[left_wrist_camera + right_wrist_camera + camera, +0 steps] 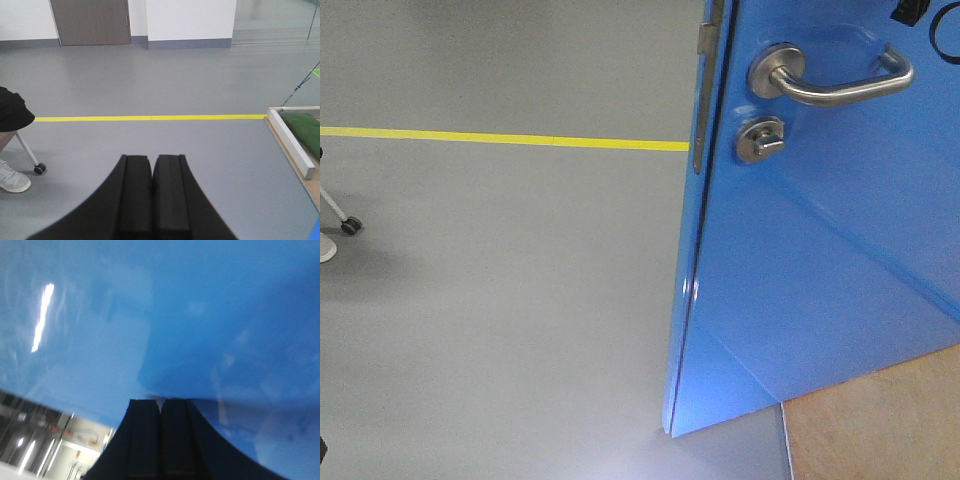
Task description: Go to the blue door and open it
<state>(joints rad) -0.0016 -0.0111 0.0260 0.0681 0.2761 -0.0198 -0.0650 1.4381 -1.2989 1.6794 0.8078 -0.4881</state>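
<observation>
blue door (830,260) fills the right side of the front view, swung ajar over grey floor (500,300), silver lever handle (840,85) up top. right gripper (160,407) has fingers pressed together right up against the panel; left gripper (152,165) also closed, holding nothing, aimed at the yellow line (150,118)

light: bright, even | glare: streak on blue door (45,315) | blur: right wrist view soft
</observation>
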